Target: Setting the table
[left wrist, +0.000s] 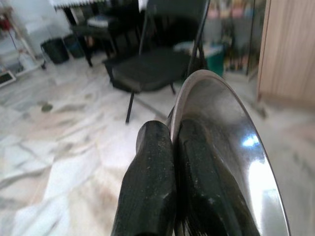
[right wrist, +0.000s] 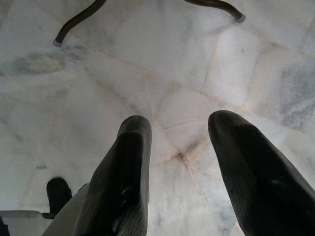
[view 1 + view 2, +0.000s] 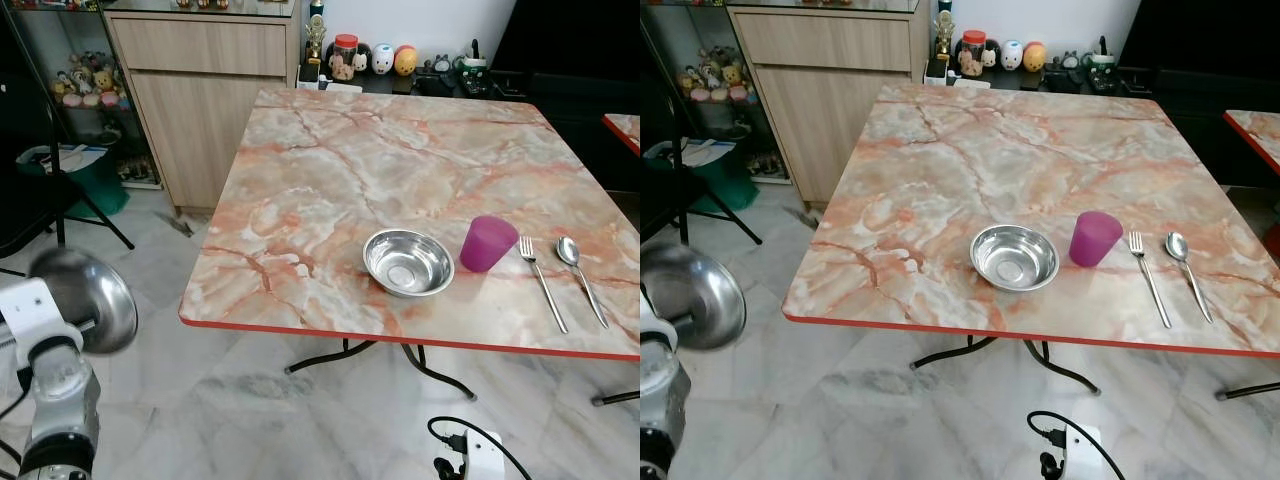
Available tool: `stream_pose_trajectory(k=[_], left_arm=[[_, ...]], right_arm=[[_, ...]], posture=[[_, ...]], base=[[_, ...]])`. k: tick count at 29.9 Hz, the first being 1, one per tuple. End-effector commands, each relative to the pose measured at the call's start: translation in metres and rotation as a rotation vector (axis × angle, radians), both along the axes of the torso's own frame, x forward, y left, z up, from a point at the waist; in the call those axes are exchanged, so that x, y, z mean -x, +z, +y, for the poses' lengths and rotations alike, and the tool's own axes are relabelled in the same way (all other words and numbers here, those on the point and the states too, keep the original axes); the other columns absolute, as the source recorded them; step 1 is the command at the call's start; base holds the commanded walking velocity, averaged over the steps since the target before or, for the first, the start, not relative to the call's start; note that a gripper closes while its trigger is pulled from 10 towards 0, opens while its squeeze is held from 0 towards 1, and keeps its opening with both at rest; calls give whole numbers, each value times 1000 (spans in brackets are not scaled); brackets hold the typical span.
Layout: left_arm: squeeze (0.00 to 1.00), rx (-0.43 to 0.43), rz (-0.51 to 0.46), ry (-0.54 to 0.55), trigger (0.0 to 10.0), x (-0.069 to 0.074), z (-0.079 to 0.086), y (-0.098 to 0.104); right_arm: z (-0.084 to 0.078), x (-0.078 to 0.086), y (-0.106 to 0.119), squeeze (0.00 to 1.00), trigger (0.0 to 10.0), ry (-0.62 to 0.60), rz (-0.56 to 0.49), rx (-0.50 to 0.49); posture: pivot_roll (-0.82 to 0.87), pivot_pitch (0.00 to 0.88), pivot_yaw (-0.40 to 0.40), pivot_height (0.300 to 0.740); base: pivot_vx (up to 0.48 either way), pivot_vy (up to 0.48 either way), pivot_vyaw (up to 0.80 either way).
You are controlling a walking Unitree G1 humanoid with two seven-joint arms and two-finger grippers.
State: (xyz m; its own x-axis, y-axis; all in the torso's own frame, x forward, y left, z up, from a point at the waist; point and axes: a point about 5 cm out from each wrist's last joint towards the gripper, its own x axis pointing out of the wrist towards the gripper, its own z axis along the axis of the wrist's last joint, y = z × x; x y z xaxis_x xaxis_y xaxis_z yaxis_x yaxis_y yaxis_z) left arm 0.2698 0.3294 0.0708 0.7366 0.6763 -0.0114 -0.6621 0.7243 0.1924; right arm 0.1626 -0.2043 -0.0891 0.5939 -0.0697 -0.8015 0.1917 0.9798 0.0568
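Square marble-patterned table [image 3: 330, 160] with a red edge, orange veins over a glossy top, standing on pale marble floor tiles [image 3: 250, 400]. Beyond it, a wooden cabinet [image 3: 200, 100] at far left. On the near right part of the table: one round steel bowl [image 3: 408, 262], shiny and shallow; just right of it one purple plastic cup [image 3: 488, 243]; then one fork [image 3: 541, 280] and one spoon [image 3: 578, 272], side by side, not touching. Low at near left, off the table, a second steel bowl [image 3: 85, 297] rides in the left gripper [image 1: 172, 147]. The left wrist view catches what the head views can't: both black fingers pinched tight on that bowl's thin rim, a black folding chair [image 1: 152, 59] behind. The right gripper [image 2: 179, 162] hangs over the floor, fingers spread wide, holding nothing
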Motion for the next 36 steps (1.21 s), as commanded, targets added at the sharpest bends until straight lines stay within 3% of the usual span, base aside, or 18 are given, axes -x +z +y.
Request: stream_pose_trajectory(k=[1, 4, 5, 6, 8, 10, 13, 17, 22, 26, 30, 36], left_arm=[[0, -3, 26, -3, 10000, 1, -1, -4], [0, 108, 195, -80, 10000, 12, -16, -41], [0, 108, 195, -80, 10000, 12, -16, -41], [0, 159, 270, -135, 10000, 18, -28, -59], [0, 212, 307, -189, 10000, 20, -40, -70], [0, 250, 319, -221, 10000, 20, -48, -75], [0, 380, 372, -299, 10000, 22, -70, -91], [0, 421, 404, -304, 10000, 28, -76, -98], [0, 545, 371, -266, 10000, 30, -81, -104], [0, 516, 473, -371, 10000, 34, -94, -112], [0, 493, 537, -406, 10000, 40, -97, -118], [0, 499, 534, -414, 10000, 41, -99, -118]], right_arm=[[-1, 1, 0, 0, 10000, -9, -1, 3], [-1, 1, 0, 0, 10000, -7, -2, 2], [-1, 1, 0, 0, 10000, -7, -2, 2], [-1, 1, 0, 0, 10000, -8, -2, 3], [-2, 1, 0, 0, 10000, -9, -1, 4], [-2, 1, 0, 0, 10000, -10, -1, 4], [-2, 2, 0, 0, 10000, -13, -2, 4], [-1, 2, 0, 0, 10000, -20, -5, 1], [-1, 3, -1, 0, 10000, -17, -2, 0], [-1, 4, -1, 0, 10000, -16, -4, 1], [0, 2, -1, 0, 10000, -15, -11, -2], [2, -2, 1, 0, 10000, -16, -31, -4]], posture=[[55, 0, -54, 740], [54, 0, -53, 740], [54, 0, -53, 740], [53, 0, -52, 740], [51, 0, -49, 740], [50, 0, -48, 740], [48, 0, -43, 740], [35, 0, -33, 740], [37, 0, -32, 740], [37, 0, -29, 740], [31, 0, -26, 740], [27, 0, -25, 740]], base=[[0, 0, 0], [0, 0, 0], [0, 0, 0], [0, 0, 0], [0, 0, 0], [0, 0, 0], [0, 0, 0], [0, 0, 0], [0, 0, 0], [0, 0, 0], [0, 0, 0], [0, 0, 0]])
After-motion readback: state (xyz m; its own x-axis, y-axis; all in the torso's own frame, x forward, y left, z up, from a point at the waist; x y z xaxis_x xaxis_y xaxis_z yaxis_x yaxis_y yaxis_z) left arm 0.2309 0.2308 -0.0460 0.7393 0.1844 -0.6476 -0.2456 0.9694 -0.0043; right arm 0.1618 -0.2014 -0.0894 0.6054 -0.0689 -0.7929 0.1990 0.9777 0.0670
